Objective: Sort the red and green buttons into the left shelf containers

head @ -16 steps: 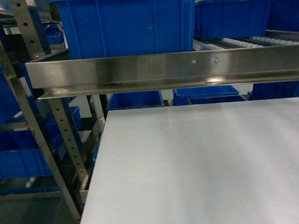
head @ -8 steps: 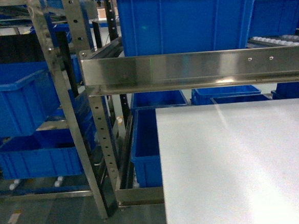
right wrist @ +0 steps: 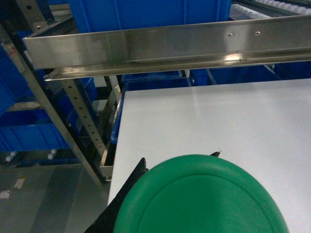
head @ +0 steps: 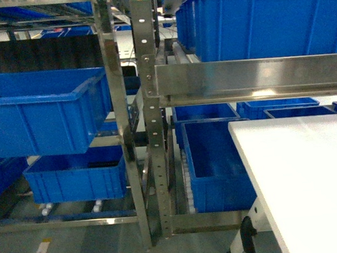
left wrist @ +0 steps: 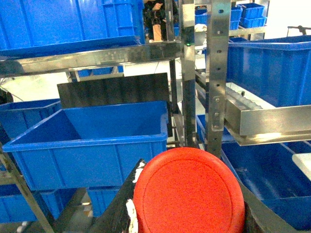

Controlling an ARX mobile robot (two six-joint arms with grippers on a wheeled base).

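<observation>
A red button (left wrist: pixel 188 194) fills the bottom of the left wrist view, its round cap facing the camera. My left gripper (left wrist: pixel 190 187) is shut on it, with a dark finger (left wrist: pixel 119 206) on either side. Ahead of it sits one of the left shelf containers (left wrist: pixel 92 145), a deep open blue bin. The same bin (head: pixel 40 112) stands on the left rack in the head view, above a lower one (head: pixel 73 176). My right gripper (right wrist: pixel 181 162) is shut on a green button (right wrist: pixel 199 201) over the white table (right wrist: pixel 218 116). Neither gripper appears in the head view.
Perforated steel uprights (head: pixel 151 122) separate the left rack from the middle one. A steel rail (head: pixel 252 77) runs above the white table (head: pixel 305 175), with a large blue bin (head: pixel 265 18) on top and another bin (head: pixel 211 164) below. Grey floor lies under the racks.
The head view has swung left. The table has slid to the right edge, and the left rack with its blue bins has come into view.
</observation>
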